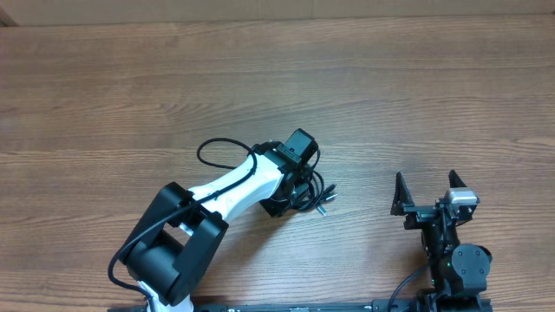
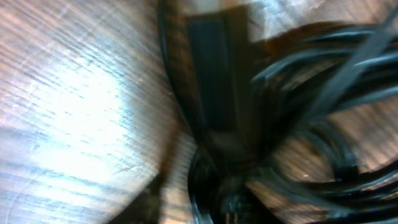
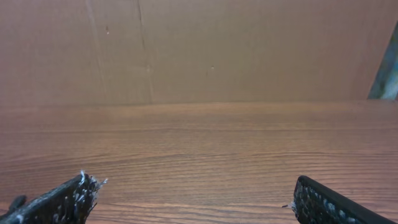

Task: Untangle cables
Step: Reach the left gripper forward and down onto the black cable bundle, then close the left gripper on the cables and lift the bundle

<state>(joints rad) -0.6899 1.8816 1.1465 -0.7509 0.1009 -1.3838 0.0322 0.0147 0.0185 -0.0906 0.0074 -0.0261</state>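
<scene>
the tangle of thin black flexible cables (image 1: 314,194) is lying in a small heap on the brown wood-grain worktop (image 1: 130,87), a little right of centre and toward the near edge, with a small plug end (image 1: 323,208) poking out at its lower right. the white and black left arm (image 1: 230,186) is reaching over the heap from the lower left, its wrist sitting right above the cables and hiding the left fingers from the overhead camera. the left wrist view is coming through blurred: the cables (image 2: 329,118) are crowding the right side as dark loops, and one of the dark left fingers (image 2: 217,81) is standing among them against the wood. whether the left fingers are spread or pinching a cable, i cannot tell. the black right fingers (image 1: 400,196) are sitting well apart from the heap, off to its right, and are spread wide. in the right wrist view the right fingers (image 3: 62,200) are showing at the lower corners with the worktop (image 3: 199,143) stretching between them.
</scene>
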